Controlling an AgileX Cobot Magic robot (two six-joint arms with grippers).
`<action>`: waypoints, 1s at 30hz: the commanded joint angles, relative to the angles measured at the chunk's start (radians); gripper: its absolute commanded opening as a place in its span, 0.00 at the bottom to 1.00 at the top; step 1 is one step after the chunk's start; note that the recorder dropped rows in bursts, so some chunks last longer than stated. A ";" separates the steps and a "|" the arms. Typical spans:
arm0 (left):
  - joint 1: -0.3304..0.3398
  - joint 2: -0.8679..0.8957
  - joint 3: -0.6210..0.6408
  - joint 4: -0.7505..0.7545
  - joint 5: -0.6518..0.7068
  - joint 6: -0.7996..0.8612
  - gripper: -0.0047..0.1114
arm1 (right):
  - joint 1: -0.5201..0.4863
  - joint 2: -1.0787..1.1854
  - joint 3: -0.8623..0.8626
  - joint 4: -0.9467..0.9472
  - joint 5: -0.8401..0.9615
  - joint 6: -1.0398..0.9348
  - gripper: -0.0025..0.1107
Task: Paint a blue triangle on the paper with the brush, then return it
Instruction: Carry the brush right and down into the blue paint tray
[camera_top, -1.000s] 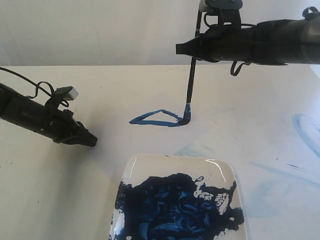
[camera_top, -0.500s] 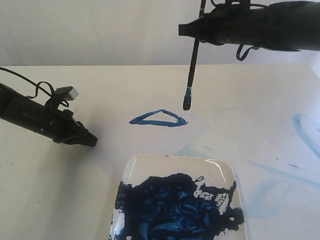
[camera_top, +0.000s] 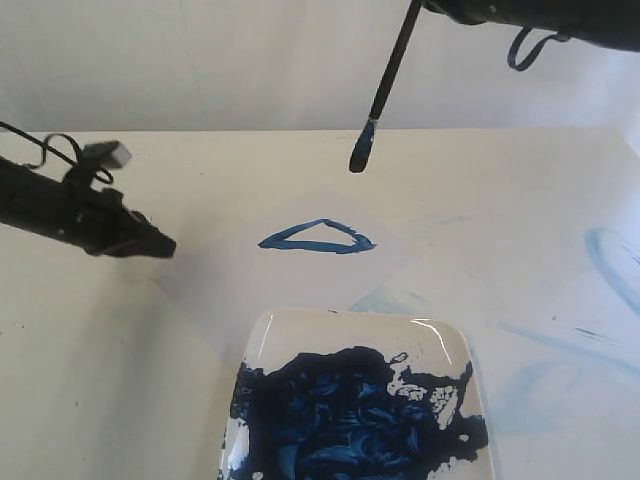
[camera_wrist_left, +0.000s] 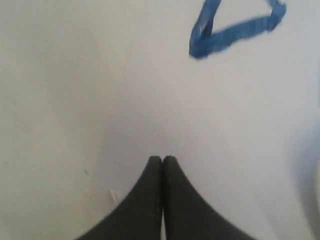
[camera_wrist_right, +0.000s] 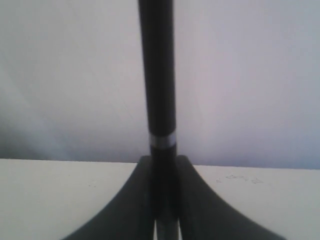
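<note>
1. Your right fingers (camera_wrist_right: 163, 162) are closed on the long thin black-handled paintbrush (camera_top: 387, 78) with blue-stained bristles. In the right wrist view its handle runs straight out between them, with a thin pale ring just past their tips
2. The brush hangs tilted in the air, bristles down, well clear of the cream counter (camera_top: 80, 380). In the exterior view its tip shows against the counter's far edge, above and a little right of the painted shape
3. The small dark-blue brushstroke outline of a triangle (camera_top: 317, 238), wider than tall, lies on the thin pale square sheet of paper (camera_top: 225, 275), which sits diamond-wise about the middle of the counter
4. Your left fingers (camera_wrist_left: 161, 167) are pressed together tip to tip with nothing between them, near the paper's left corner. You cannot tell whether they touch the surface. The left wrist view shows one corner of the triangle ahead of them
5. The glossy white rounded-rectangle plate (camera_top: 300, 325) lies on the near side of the triangle, apart from it, at the paper's near corner. A thick dark-blue paint mass (camera_top: 340, 420) covers most of the plate
6. Faint pale-blue smears (camera_top: 610, 255) mark the counter toward its right edge
</note>
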 joint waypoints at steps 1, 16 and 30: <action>0.049 -0.182 -0.002 -0.063 0.050 -0.002 0.04 | -0.005 -0.096 0.093 -0.004 -0.034 0.085 0.02; 0.063 -0.631 0.055 0.031 0.144 -0.050 0.04 | -0.005 -0.359 0.533 -0.004 -0.117 0.422 0.02; 0.063 -0.926 0.407 0.064 0.148 -0.068 0.04 | -0.005 -0.381 0.722 -0.004 -0.031 0.629 0.02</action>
